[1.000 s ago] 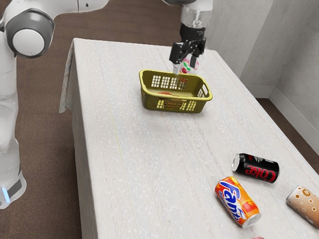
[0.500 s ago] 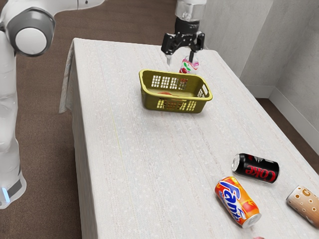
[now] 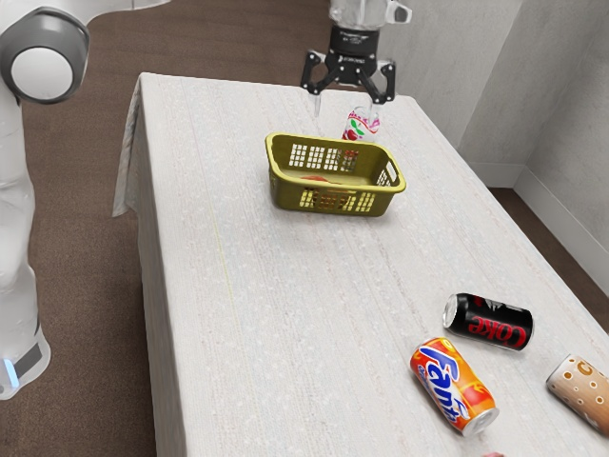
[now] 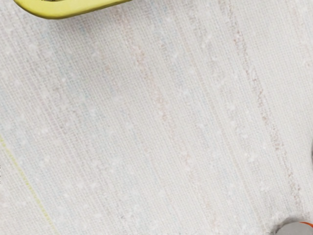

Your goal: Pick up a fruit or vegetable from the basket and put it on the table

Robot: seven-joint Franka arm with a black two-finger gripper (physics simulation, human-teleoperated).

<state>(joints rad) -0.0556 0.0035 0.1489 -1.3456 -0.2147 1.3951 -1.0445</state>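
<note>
"Logging our claw spread wide, empty; reddish item, presumably fruit, in the basket. Risk?"

"Descending this wide and misaligned, we could snag the rim and drag everything."

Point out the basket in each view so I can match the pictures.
Exterior view: the basket stands whole on the table, pictured below the gripper.
Wrist view: part of its rim, across the cloth from a can's grey end.
Shared landmark: the thin yellow line on the cloth.
</note>
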